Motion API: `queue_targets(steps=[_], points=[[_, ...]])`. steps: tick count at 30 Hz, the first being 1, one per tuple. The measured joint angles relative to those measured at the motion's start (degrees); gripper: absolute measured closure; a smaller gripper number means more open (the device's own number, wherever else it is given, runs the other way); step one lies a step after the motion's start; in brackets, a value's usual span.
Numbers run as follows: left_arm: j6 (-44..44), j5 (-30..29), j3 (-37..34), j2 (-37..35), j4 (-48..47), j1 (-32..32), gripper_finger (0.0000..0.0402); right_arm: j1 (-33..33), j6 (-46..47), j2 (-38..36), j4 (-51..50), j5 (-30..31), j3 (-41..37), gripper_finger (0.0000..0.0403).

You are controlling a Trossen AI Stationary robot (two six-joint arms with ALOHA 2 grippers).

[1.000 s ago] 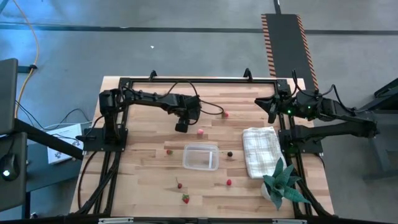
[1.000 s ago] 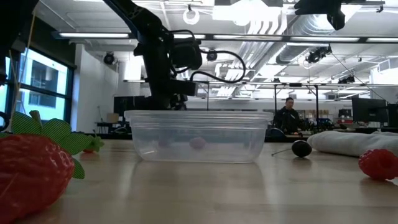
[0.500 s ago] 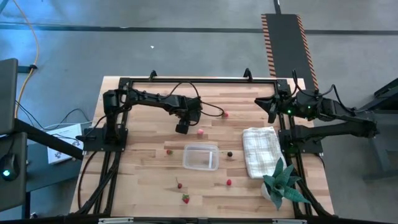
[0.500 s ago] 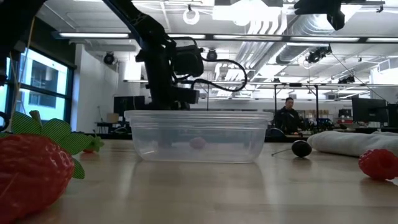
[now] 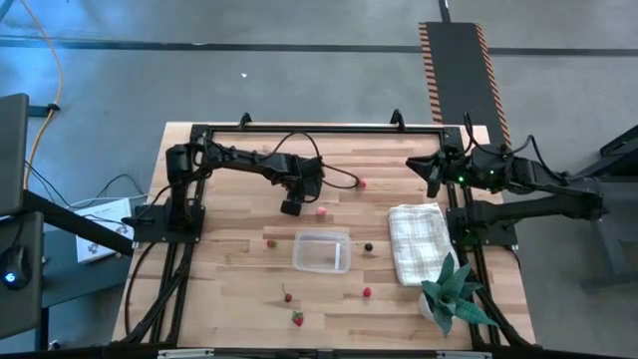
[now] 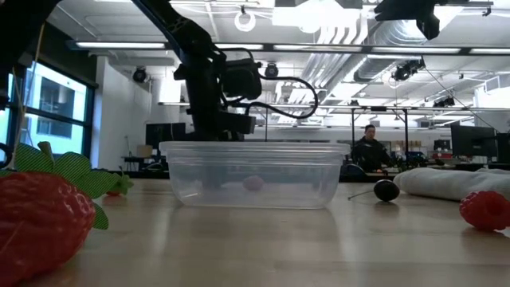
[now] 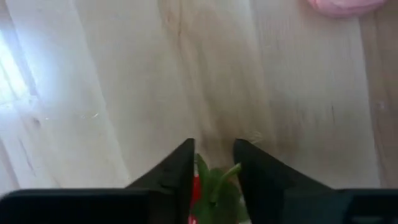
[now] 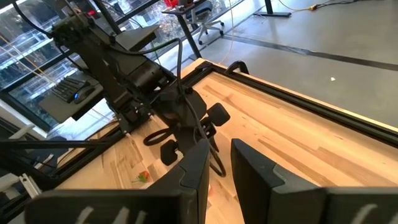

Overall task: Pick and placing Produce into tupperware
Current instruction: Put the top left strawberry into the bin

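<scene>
The clear tupperware (image 5: 322,251) (image 6: 255,175) stands on its base at mid-table. My left gripper (image 5: 291,206) (image 7: 213,163) hangs just beyond its far left corner, pointing down and closing on a red strawberry. The pinkish piece (image 5: 322,210) (image 7: 345,5) lies on the wood beside that gripper. More strawberries lie loose (image 5: 362,183) (image 5: 270,242) (image 5: 287,296) (image 5: 297,319) (image 5: 367,292), and a dark berry (image 5: 368,246) (image 6: 386,190) sits right of the tupperware. My right gripper (image 5: 436,175) (image 8: 219,163) waits, slightly open, at the far right. My left gripper is closing its two fingers around a small strawberry from above, pointing down. The green top (image 7: 214,183) pokes out between the fingertips (image 7: 183,163), with a sliver of red (image 7: 195,190) beside it. Whether the fruit is clear of the table, I cannot tell.
A white checked folded cloth (image 5: 418,242) lies right of the tupperware, with a green spiky plant (image 5: 451,289) at the near right corner. Black arm frames run along both sides. A large strawberry (image 6: 40,223) fills the low view's near left. A person stands in the room behind.
My left gripper has dropped a little toward the table, and its arm has since kept still. Nothing on the table has moved.
</scene>
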Motion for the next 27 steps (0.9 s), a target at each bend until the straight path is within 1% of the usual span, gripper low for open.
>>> queue_targets(steps=[3,4,5,8,10,16,18,23,27], points=[[-0.27,0.77,0.42,0.06,-0.9,0.0,0.0369,0.02,-0.01,-0.01,0.0,0.0,0.0,0.0343],[-0.38,0.76,0.91,0.16,-1.61,-0.04,0.0384,0.0,0.01,-0.01,0.0,0.02,0.0,0.0343],[-0.57,0.73,1.31,0.25,-1.99,-0.04,0.0392,0.0,-0.01,0.01,-0.02,0.0,0.0,0.0343],[-0.57,-0.31,2.49,0.58,-1.07,0.03,0.0388,0.0,-0.03,-0.01,0.0,0.01,0.0,0.0343],[-0.78,-1.43,3.7,0.68,-1.41,0.11,0.0397,0.01,0.0,0.0,-0.02,0.02,0.0,0.0343],[-3.63,-1.63,8.15,0.55,-2.73,0.07,0.04,0.0,0.01,-0.03,-0.02,0.02,0.0,0.0343],[-5.44,-1.16,10.21,0.55,-4.68,0.04,0.0401,0.0,0.0,-0.03,-0.01,0.02,0.0,0.0343],[-8.32,2.12,15.95,0.44,-10.76,0.01,0.0401,0.0,-0.05,-0.03,-0.02,0.02,0.0,0.0343],[-10.31,2.4,21.09,0.42,-15.96,-0.71,0.0401,0.0,-0.16,-0.03,-0.25,0.02,0.0,0.0343]])
